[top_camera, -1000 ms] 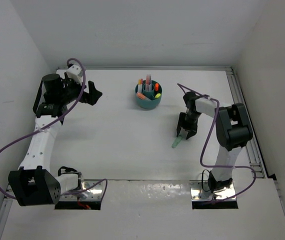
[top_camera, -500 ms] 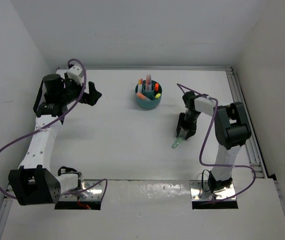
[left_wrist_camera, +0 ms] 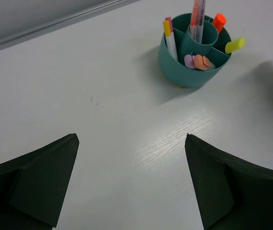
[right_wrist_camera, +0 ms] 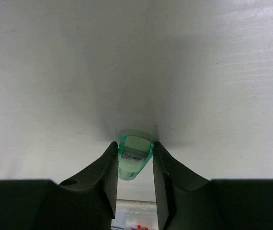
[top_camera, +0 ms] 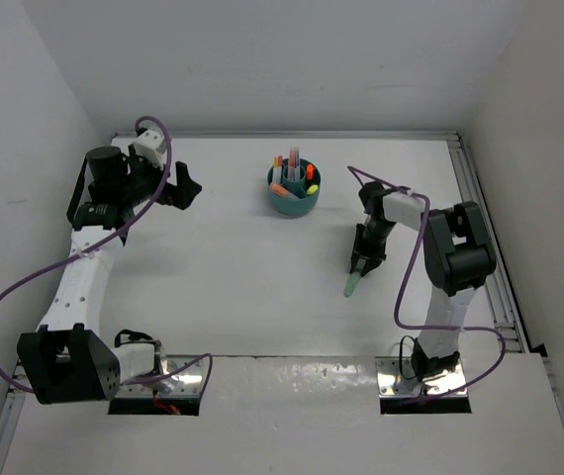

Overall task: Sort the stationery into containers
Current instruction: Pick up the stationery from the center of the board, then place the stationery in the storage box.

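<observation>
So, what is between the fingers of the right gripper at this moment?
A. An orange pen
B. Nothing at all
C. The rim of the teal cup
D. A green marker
D: in the right wrist view, the right gripper has one finger against each side of the green marker.

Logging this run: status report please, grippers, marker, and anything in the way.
Left gripper open, empty. Right gripper shut on green highlighter. Nothing between it and teal organiser cup, which holds several pens.
</observation>
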`<state>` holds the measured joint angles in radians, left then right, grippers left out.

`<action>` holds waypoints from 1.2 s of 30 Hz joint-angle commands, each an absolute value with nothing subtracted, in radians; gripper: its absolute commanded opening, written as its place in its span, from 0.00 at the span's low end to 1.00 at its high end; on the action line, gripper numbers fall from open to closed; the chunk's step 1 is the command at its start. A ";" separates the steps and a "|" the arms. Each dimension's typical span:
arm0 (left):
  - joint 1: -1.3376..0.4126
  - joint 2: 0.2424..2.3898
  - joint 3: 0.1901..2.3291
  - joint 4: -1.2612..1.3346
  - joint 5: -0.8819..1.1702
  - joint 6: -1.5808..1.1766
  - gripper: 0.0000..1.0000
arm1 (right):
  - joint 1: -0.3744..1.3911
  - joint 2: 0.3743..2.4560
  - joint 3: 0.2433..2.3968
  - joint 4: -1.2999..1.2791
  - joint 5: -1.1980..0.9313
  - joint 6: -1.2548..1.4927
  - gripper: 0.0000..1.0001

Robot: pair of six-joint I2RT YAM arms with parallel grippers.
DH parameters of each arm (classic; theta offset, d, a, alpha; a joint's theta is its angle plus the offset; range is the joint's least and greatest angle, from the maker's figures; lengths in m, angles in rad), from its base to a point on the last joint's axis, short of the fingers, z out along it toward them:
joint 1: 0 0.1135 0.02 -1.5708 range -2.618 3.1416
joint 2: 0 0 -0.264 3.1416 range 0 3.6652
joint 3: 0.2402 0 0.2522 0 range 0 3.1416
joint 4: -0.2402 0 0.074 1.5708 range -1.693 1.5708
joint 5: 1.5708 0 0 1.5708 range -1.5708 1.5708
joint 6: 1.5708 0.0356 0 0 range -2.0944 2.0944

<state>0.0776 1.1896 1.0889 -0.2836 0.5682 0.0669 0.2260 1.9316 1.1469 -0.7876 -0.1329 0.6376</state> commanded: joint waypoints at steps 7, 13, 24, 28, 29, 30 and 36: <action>0.078 1.190 1.112 -0.241 0.578 0.071 1.00 | 0.221 1.931 1.307 -0.776 -0.113 0.594 0.00; 0.078 1.196 1.123 -0.219 0.588 0.066 1.00 | 0.164 1.917 1.452 -0.740 -0.098 0.565 0.00; 0.078 1.236 1.144 -0.189 0.589 0.054 1.00 | 0.074 1.993 1.833 -0.556 -0.058 0.597 0.00; 0.078 1.258 1.164 -0.180 0.584 0.051 1.00 | 0.113 2.005 1.858 -0.355 -0.028 0.583 0.00; 0.078 1.268 1.169 -0.179 0.587 0.048 1.00 | 0.123 2.009 1.861 -0.327 -0.014 0.577 0.00; 0.078 1.273 1.172 -0.179 0.586 0.046 1.00 | 0.133 2.025 1.870 -0.275 -0.009 0.572 0.00; 0.081 1.292 1.196 -0.186 0.569 0.049 1.00 | 0.202 2.074 1.861 -0.094 0.046 0.565 0.00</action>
<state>0.0776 1.2911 1.1465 -0.2226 0.5709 0.0547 0.1741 2.0560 1.8290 -0.2745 -0.0017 0.5758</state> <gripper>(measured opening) 0.998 0.293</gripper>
